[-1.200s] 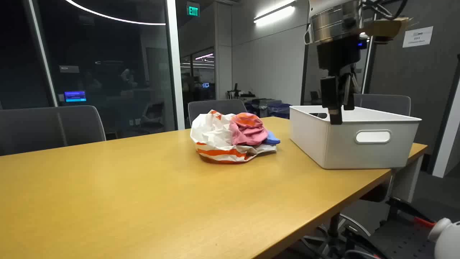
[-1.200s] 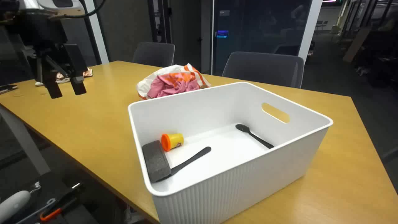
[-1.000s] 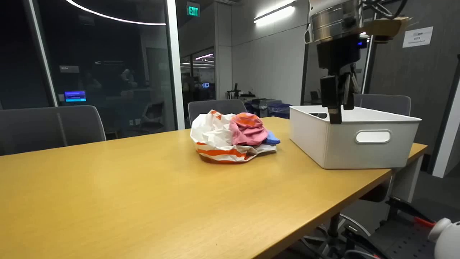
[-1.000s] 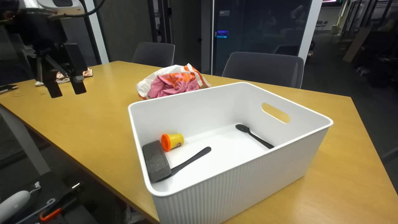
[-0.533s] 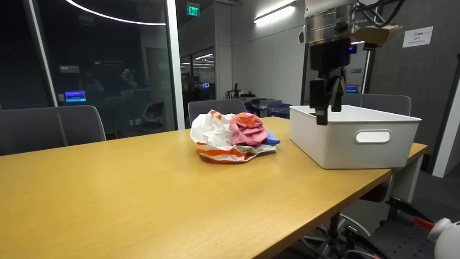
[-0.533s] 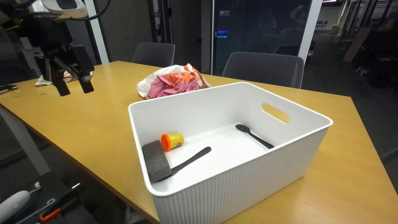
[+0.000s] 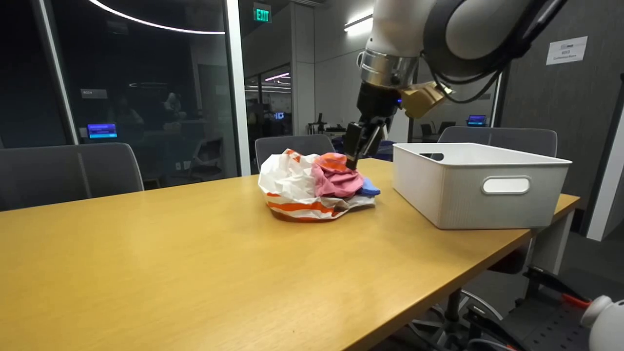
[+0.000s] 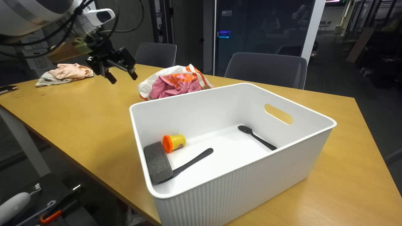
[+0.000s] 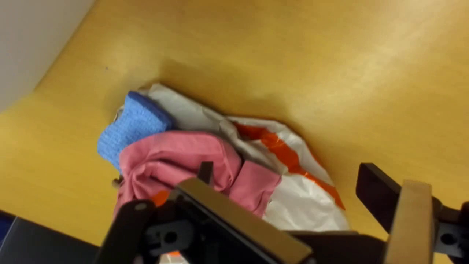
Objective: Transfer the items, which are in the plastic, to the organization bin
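Note:
A crumpled white plastic bag (image 7: 285,183) with orange stripes lies on the table. Pink cloth (image 7: 336,181) bulges from its opening, with a blue cloth (image 9: 133,126) beside it. My gripper (image 8: 123,77) is open and empty, tilted, above the table beside the bag. In the wrist view, the gripper (image 9: 289,183) has its fingers spread over the bag and pink cloth. The white bin (image 8: 245,188) stands close to the bag. Inside it lie a yellow tub (image 8: 179,142) with an orange lid, a dark grey block (image 8: 157,161) and black utensils, one a spoon (image 8: 257,138).
The table (image 7: 195,273) carries the bag and bin; the bin sits near its edge. Folded peach and grey cloth (image 8: 67,73) lies at the far left in an exterior view. Chairs (image 8: 267,69) stand around the table.
My gripper has moved away from beside the bin toward the bag and has tilted. It stays open. The bag, cloths, bin and its contents have not moved.

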